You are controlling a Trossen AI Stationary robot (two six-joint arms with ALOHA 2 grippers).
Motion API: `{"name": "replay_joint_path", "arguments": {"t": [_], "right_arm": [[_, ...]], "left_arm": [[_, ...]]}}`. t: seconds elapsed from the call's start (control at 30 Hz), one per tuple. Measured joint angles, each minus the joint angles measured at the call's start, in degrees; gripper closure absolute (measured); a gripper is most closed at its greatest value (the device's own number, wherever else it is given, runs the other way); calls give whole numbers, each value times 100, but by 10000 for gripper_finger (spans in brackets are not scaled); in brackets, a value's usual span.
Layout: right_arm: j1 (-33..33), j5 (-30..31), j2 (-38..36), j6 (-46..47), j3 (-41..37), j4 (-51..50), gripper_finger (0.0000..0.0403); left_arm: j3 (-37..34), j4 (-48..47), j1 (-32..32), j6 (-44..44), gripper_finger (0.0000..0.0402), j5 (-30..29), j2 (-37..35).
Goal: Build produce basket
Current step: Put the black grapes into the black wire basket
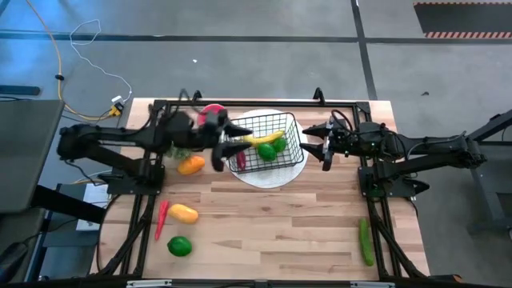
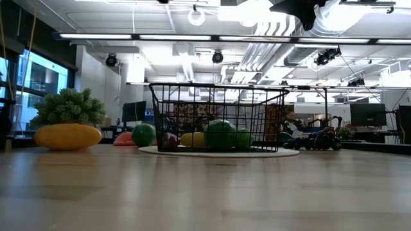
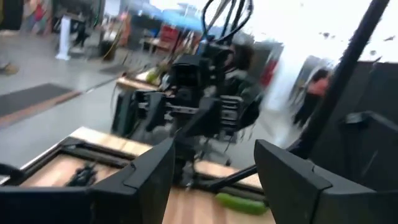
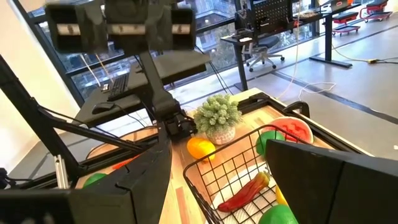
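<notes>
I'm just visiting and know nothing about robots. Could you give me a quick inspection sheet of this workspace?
Surface: wooden table.
Job's things: basket on white plate holds banana, limes, red pepper; outside lie lime, cucumber, orange-yellow fruits, watermelon slice.
Clutter: small potted plant.
Grippers: left gripper at basket's left edge, right gripper beside its right edge; both jaws open, empty.
Cables: yellow and white wires on floor.
Surroundings: office desks, chairs.

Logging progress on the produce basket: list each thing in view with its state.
basket: upright on the white plate, partly filled
banana: in basket
red pepper: in basket
cucumber: on table, outside
lime: on table, outside
left end effector: open, empty
right end effector: open, empty
</notes>
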Motion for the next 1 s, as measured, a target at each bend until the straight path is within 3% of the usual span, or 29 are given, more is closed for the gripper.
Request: {"name": "replay_joint_path", "arguments": {"t": [0.17, 0.3, 0.6, 1.0], "right_arm": [[0, 0, -1, -2, 0, 169, 155], [0, 2, -1, -107, 0, 376, 155], [0, 2, -1, -127, 0, 439, 155], [0, 1, -1, 81, 0, 437, 155]], "left_arm": [[-1199, 1322, -71, -353, 190, 62, -574], [-1613, 1652, -66, -279, 190, 61, -861], [-1652, 1564, -56, 476, 190, -252, -984], [-1652, 1562, -54, 464, 190, -365, -981]]}}
